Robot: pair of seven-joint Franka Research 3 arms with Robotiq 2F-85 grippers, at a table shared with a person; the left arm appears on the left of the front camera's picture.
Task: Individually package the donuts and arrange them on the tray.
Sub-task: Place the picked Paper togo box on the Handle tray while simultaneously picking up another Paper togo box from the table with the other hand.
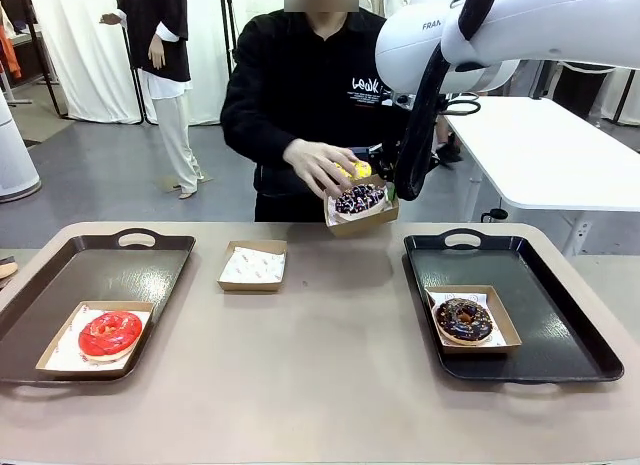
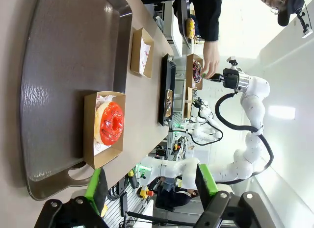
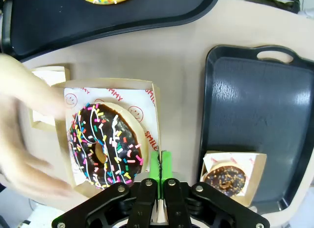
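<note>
Right pincer (image 3: 160,165): closed on 1 wall of the box (image 3: 108,82), held near the worktop (image 1: 330,365) far edge.
Sprinkled donut (image 3: 122,139): inside that box, just beside my pincer; person's hand (image 3: 19,139) opposite.
Right tray (image 1: 560,315): nearer my right arm.
Left pincer (image 2: 151,186): open.

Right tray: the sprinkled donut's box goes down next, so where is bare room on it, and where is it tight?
The right tray is bare across its far half, between its handle and the chocolate donut, and along its right side. Tight: over the table's far edge, where the person's hand and right end effector meet at the sprinkled donut's box.
</note>
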